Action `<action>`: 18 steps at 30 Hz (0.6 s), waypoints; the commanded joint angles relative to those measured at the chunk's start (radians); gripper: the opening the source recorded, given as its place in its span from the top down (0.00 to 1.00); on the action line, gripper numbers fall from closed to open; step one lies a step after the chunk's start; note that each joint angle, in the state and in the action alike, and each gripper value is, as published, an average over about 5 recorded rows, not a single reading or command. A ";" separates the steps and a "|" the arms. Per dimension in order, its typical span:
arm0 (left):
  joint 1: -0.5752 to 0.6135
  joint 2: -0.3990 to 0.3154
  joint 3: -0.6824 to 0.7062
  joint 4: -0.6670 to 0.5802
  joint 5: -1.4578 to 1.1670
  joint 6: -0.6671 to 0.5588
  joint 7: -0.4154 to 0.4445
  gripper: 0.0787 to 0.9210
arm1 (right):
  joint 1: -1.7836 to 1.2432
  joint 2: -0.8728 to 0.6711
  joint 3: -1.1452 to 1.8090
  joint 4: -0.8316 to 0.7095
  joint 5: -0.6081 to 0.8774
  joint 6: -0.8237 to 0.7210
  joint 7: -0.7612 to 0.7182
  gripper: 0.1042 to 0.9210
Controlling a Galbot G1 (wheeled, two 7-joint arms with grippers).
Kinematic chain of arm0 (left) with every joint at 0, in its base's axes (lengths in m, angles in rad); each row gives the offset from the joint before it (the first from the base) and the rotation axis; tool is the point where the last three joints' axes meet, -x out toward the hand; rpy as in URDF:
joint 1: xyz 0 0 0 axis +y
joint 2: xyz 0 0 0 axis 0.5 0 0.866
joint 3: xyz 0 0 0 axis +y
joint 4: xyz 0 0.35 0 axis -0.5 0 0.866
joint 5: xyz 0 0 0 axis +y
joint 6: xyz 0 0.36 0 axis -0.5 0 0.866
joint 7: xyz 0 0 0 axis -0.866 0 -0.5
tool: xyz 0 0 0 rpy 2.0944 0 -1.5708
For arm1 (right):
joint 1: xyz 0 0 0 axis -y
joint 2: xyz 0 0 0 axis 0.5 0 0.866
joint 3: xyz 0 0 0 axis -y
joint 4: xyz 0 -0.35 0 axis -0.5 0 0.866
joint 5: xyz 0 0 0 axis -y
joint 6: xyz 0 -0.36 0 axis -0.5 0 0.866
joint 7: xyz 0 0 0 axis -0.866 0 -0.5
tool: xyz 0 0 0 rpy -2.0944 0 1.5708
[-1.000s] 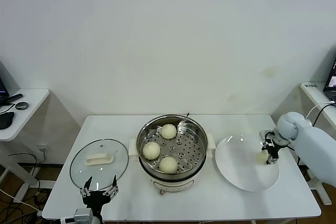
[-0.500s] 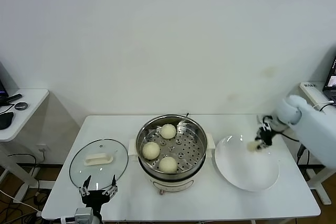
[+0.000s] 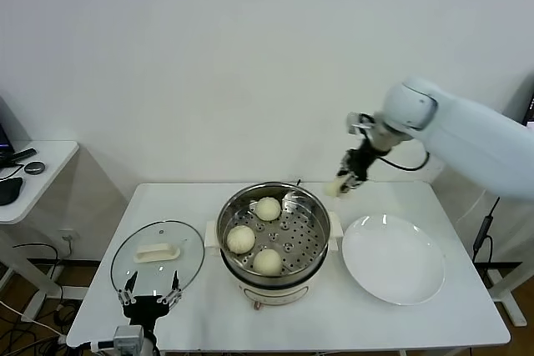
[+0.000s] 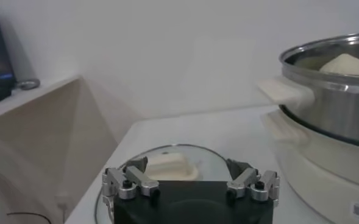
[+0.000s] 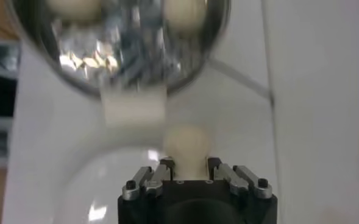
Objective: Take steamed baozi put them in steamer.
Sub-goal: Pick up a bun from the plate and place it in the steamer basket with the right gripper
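Observation:
The steel steamer (image 3: 274, 235) stands mid-table and holds three cream-white baozi: one at the back (image 3: 268, 208), one at the left (image 3: 240, 239), one at the front (image 3: 267, 262). My right gripper (image 3: 338, 187) is shut on the fourth baozi (image 3: 334, 188) and holds it in the air, just beyond the steamer's back right rim. In the right wrist view this baozi (image 5: 187, 144) sits between the fingers, with the steamer (image 5: 118, 42) beyond. My left gripper (image 3: 148, 299) is open and empty at the table's front left edge.
A round glass lid (image 3: 158, 258) with a white handle lies left of the steamer; it also shows in the left wrist view (image 4: 167, 167). A flat white plate (image 3: 393, 258) lies right of the steamer. A side table (image 3: 33, 174) stands at far left.
My right gripper lifted the baozi off the white plate and carried it up and left toward the steamer's back right rim. The plate is now bare. The left arm barely moved.

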 commanded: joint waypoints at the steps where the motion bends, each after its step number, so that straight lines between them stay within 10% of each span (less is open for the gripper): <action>1: -0.002 0.002 0.004 -0.023 0.001 0.007 -0.001 0.12 | 0.171 0.218 -0.229 0.040 0.233 -0.131 0.039 0.67; 18: -0.032 0.001 0.008 -0.006 -0.007 0.016 0.013 0.12 | 0.026 0.242 -0.297 0.027 0.058 -0.173 0.124 0.65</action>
